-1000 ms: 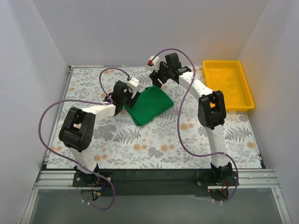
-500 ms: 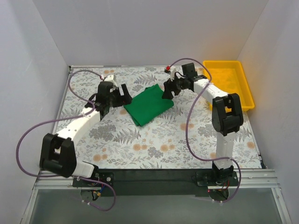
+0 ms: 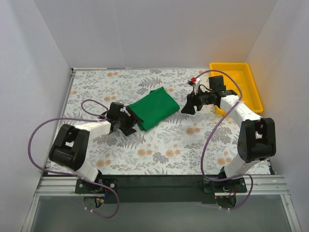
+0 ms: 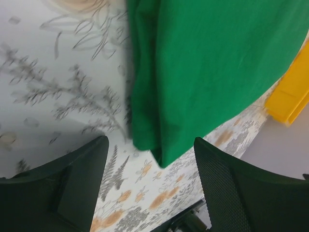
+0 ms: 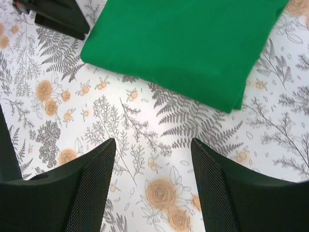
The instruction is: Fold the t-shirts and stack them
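Observation:
The green t-shirt [image 3: 153,108] lies folded into a compact rectangle on the floral table, left of centre toward the back. My left gripper [image 3: 129,122] sits low at its near-left corner, open and empty; in the left wrist view the t-shirt [image 4: 207,67] fills the upper right and its folded corner hangs just beyond the open left gripper [image 4: 152,145]. My right gripper [image 3: 188,106] stands to the shirt's right, apart from it and open. In the right wrist view the t-shirt [image 5: 183,48] lies ahead of the empty right gripper [image 5: 153,145].
A yellow tray [image 3: 235,87] stands at the back right, behind the right arm; its corner [image 4: 289,96] shows in the left wrist view. White walls enclose the table on three sides. Purple cables loop from both arms. The floral cloth [image 3: 164,150] covers the table.
Only the right gripper has drawn back from the shirt: the left arm swung from the far-left side toward the near-left corner, the right moved rightward and nearer. The shirt stays folded in place.

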Robot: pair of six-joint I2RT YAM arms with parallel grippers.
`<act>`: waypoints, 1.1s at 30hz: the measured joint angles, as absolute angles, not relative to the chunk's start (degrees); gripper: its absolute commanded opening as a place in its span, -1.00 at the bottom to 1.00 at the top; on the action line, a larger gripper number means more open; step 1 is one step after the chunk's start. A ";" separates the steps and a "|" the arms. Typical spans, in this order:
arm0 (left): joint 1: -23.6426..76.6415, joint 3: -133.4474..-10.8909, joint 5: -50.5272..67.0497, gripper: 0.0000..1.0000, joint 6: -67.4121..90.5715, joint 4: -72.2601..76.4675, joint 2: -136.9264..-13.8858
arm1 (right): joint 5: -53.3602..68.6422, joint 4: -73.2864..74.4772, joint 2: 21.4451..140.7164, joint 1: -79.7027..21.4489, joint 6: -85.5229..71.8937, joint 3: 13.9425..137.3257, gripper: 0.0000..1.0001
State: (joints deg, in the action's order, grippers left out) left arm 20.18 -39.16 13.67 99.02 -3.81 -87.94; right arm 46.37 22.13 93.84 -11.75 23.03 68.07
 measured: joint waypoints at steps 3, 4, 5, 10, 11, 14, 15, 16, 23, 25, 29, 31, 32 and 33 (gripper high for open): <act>20.25 -42.63 14.04 0.00 101.95 -2.57 -92.86 | 47.31 22.17 92.38 -9.32 23.86 66.02 0.39; 20.27 -43.86 14.00 -0.22 102.89 -2.50 -94.63 | 47.57 22.22 92.18 -8.64 24.12 65.52 0.39; 20.32 -44.66 14.20 -0.50 103.57 -2.44 -95.79 | 47.86 22.13 92.03 -8.16 24.29 65.08 0.39; 20.34 -48.07 13.28 -0.92 102.78 -3.66 -100.01 | 49.43 22.20 90.98 -6.46 25.08 63.11 0.39; 20.23 -48.16 12.93 -0.94 102.02 -3.95 -99.90 | 49.74 22.20 90.72 -6.24 25.32 62.76 0.39; 18.57 -48.16 12.97 -1.00 97.25 -5.58 -98.83 | 50.63 22.24 89.67 -5.56 25.80 62.00 0.40; 16.67 -48.14 13.23 -1.00 95.15 -6.68 -98.28 | 50.94 22.31 89.41 -5.34 25.91 61.95 0.39; 14.37 -48.16 13.45 -1.00 93.03 -7.64 -97.80 | 51.22 22.22 89.17 -5.19 25.98 61.95 0.39; -6.42 -59.07 16.05 -1.00 75.40 -18.26 -102.02 | 52.77 22.22 88.42 -4.93 26.59 61.95 0.39; -10.70 -65.36 14.76 -0.94 71.26 -21.67 -106.26 | 53.32 22.33 88.42 -4.89 26.81 61.95 0.39; -15.46 -78.35 12.38 -0.80 65.73 -30.04 -115.46 | 54.24 22.63 88.42 -4.86 27.31 61.95 0.37; -16.08 -83.88 8.32 -0.67 63.59 -33.41 -117.99 | 54.39 22.76 88.42 -4.89 27.62 61.95 0.36; -16.16 -85.71 5.69 -0.38 62.70 -34.63 -118.54 | 54.39 22.94 88.42 -4.86 27.79 61.95 0.36; -16.19 -86.59 2.90 -0.19 62.08 -35.24 -118.54 | 54.39 23.09 88.42 -4.86 28.08 61.95 0.36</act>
State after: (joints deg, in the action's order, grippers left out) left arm -16.19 -86.59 2.90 62.08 -35.24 -118.54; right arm 54.39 23.09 88.42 -4.86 28.08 61.95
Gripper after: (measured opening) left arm 0.252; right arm 0.686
